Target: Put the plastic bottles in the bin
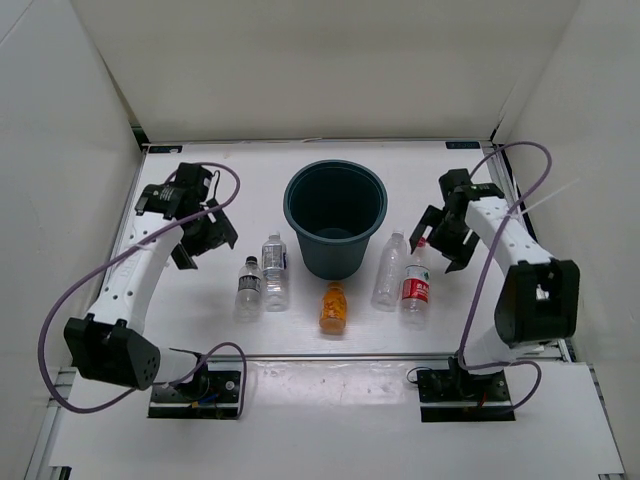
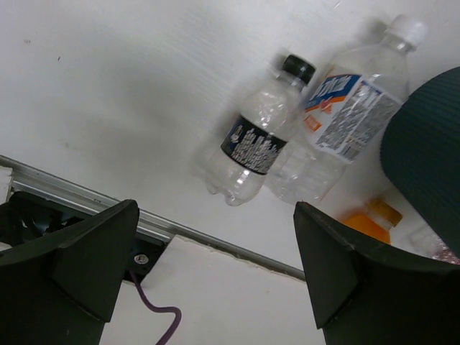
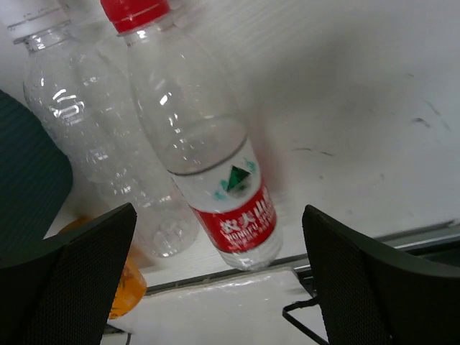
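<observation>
Both jaws are hanging spread; I'm seeing the red-capped bottle lying ahead of the right jaws, label showing Chinese characters.

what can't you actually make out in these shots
Orange bottle: left wrist view, partly hidden behind the gripper's right finger; the right wrist view shows only a sliver of it.
The bin: both wrist views cut it off at the frame edge, so its inside is unseen there.
Red-capped bottle: right wrist view, the cap's top is cut by the upper edge.
Bottle labels: top view, print too small to read.
</observation>
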Controlling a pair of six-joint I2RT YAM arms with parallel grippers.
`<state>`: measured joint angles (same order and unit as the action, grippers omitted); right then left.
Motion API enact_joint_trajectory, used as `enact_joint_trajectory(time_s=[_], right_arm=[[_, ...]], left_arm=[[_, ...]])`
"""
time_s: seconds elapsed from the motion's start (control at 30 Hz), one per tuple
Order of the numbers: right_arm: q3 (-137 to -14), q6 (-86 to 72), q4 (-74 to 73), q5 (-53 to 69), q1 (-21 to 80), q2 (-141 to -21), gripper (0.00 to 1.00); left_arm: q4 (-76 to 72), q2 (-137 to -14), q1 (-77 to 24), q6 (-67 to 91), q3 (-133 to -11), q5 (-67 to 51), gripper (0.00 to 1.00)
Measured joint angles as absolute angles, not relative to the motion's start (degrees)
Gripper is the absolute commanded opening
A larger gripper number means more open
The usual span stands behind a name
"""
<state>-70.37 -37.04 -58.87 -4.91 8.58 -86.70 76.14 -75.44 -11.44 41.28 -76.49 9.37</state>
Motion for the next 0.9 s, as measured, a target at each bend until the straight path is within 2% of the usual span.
enact_joint_trajectory(time_s=[0.1,0.27,0.4,0.47,0.5,0.53,0.67,0.77,0.9], right_arm=[[-70.26,-36.97,-55.86,-1.67,8.36,-91.61,1.0],[-67.79,-37.01,-52.14,0.47,8.21,-96.86,0.89],[-65.87,-36.95,-51.59,0.45,7.6,-98.3,0.69],[-65.23,-37.06,-51.37,0.78,6.81,-98.24,0.62],[-64.93,-37.15,-51.2,1.13,6.33,-98.08,0.5],[-64.69,-36.99,-51.05,1.26,5.96,-97.8,0.44],[-65.08,-38.48,-54.06,-0.1,5.08,-94.56,0.41],[-69.65,-39.97,-59.09,-0.95,5.02,-87.39,0.39],[-93.06,-41.41,-66.0,-1.85,5.19,-82.74,0.34]], left_arm=[[75.77,-77.82,-11.38,40.99,-80.53,9.37,1.0],[75.46,-79.53,-10.44,40.88,-82.17,8.73,1.0],[75.42,-80.86,-8.12,40.88,-82.17,7.44,1.0],[75.35,-81.41,-7.18,40.91,-82.17,7.2,1.0],[75.33,-81.73,-6.92,40.91,-82.17,7.11,1.0],[75.26,-82.0,-6.81,40.88,-82.19,7.03,1.0],[74.96,-83.33,-6.46,40.95,-82.63,6.68,1.0],[74.63,-84.42,-6.13,40.95,-83.57,6.61,1.0],[74.06,-85.34,-6.0,41.01,-83.96,6.59,1.0]])
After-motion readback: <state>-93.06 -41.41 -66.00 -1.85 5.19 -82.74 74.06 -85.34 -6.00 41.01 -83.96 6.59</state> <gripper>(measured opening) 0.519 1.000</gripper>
